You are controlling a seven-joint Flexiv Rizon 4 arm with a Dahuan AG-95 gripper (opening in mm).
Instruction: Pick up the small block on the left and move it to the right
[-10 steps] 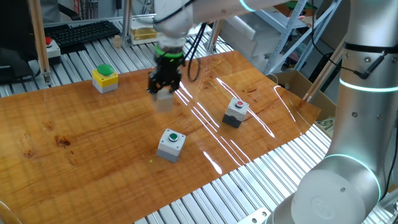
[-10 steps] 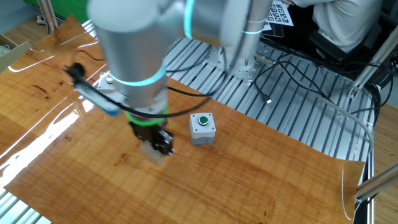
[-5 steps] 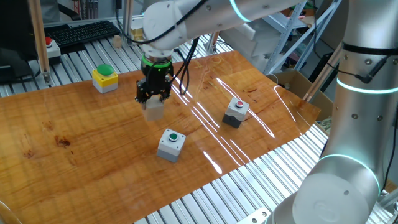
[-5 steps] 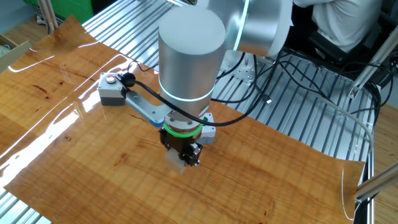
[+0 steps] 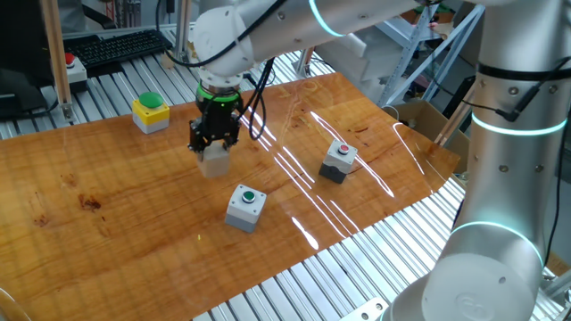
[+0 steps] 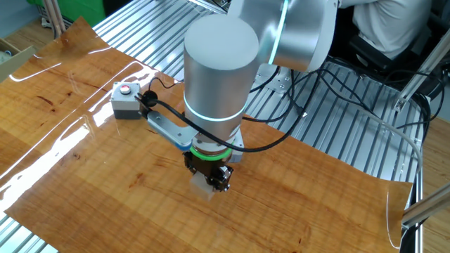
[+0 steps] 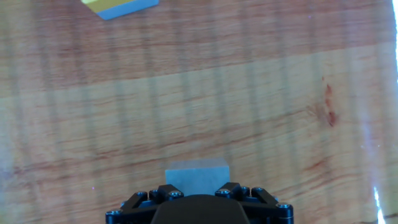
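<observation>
My gripper (image 5: 212, 152) is shut on the small block (image 5: 215, 163), a plain pale beige cube, and holds it just above the wooden table. In the other fixed view the block (image 6: 204, 187) hangs below the gripper (image 6: 208, 177), under the arm's big grey wrist. In the hand view the block (image 7: 197, 175) shows between the black jaws of the gripper (image 7: 198, 186), over bare wood.
A yellow box with a green dome button (image 5: 151, 112) stands at the back left; its corner shows in the hand view (image 7: 118, 6). A grey box with a green button (image 5: 245, 206) stands in front, a grey box with a red button (image 5: 339, 160) to the right. The table's edges drop to metal rails.
My gripper has carried the block leftward in the one fixed view, from near the table's middle toward the front left; in the other fixed view it has moved right.
</observation>
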